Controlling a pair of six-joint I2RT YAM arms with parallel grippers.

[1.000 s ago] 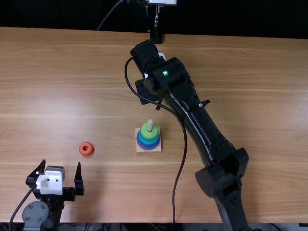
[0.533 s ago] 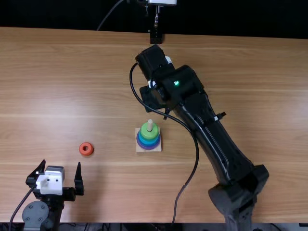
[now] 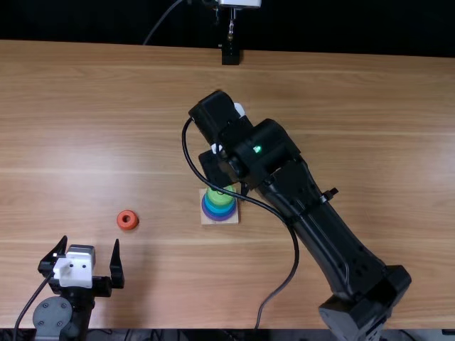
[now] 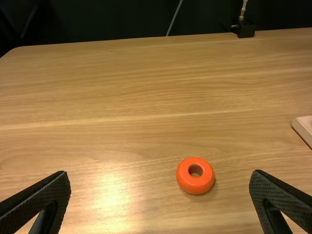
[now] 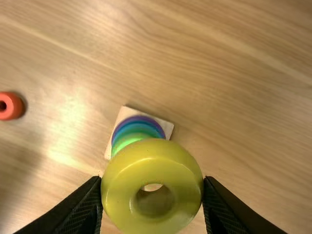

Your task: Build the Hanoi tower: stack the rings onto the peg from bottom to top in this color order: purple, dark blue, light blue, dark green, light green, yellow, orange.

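Observation:
My right gripper (image 3: 226, 186) hangs over the peg's wooden base (image 3: 206, 218) in the top view, hiding the peg. In the right wrist view my right gripper (image 5: 152, 187) is shut on the yellow ring (image 5: 152, 158), a finger at each side, with the base (image 5: 167, 127) and stacked rings (image 5: 134, 127) beyond it. The stack (image 3: 220, 205) shows purple, blue and green rings. Left of it the orange ring (image 3: 127, 220) lies flat on the table. My left gripper (image 3: 87, 258) stands open near the near-left corner; in the left wrist view the left gripper (image 4: 161, 187) has the orange ring (image 4: 195, 175) beyond its fingers.
The light brown table (image 3: 341, 135) runs to a dark area at the far edge, where a small black stand (image 3: 230, 55) stands. My right arm (image 3: 313, 220) slants across from the lower right, a black cable (image 3: 296, 249) looping beside it.
My right gripper has come nearer to the table's near edge, from beyond the stack to over it, now covering the peg. The left arm has kept still.

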